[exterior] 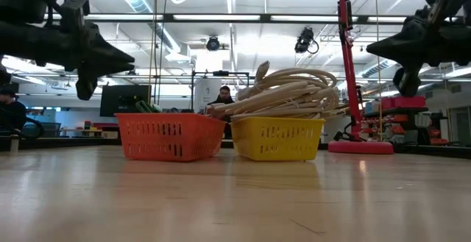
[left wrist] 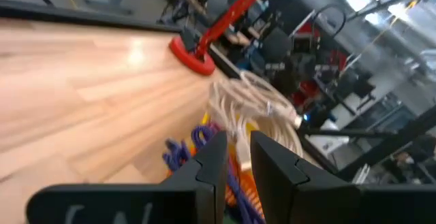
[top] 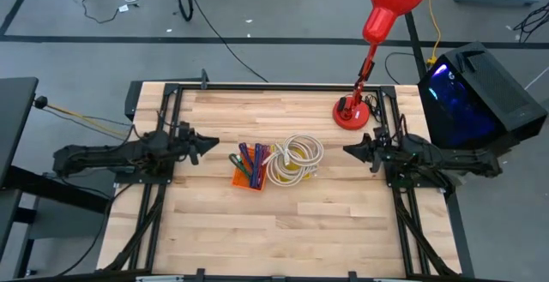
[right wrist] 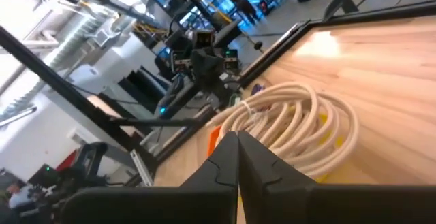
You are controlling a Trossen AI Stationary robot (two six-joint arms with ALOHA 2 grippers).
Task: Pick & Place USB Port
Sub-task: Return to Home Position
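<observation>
Left gripper (top: 212,142) hung with a slim gap between its fingers, right gripper (top: 348,150) pressed together, both empty. Beige cable (exterior: 287,95) heaped above the rim of the yellow bin (exterior: 278,139) might slide out if jolted. That bin and the orange bin (exterior: 169,136) of coloured cables (top: 250,157) sat between the claws, well apart from each.

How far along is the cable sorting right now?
Sorting looks done: coloured cables lie in the orange bin, and the beige coil sits in the yellow bin. Neither the left tool nor the right tool holds anything; both hang raised at the sides. No cable shows outside the bins, so only parking the arms seems left.
</observation>
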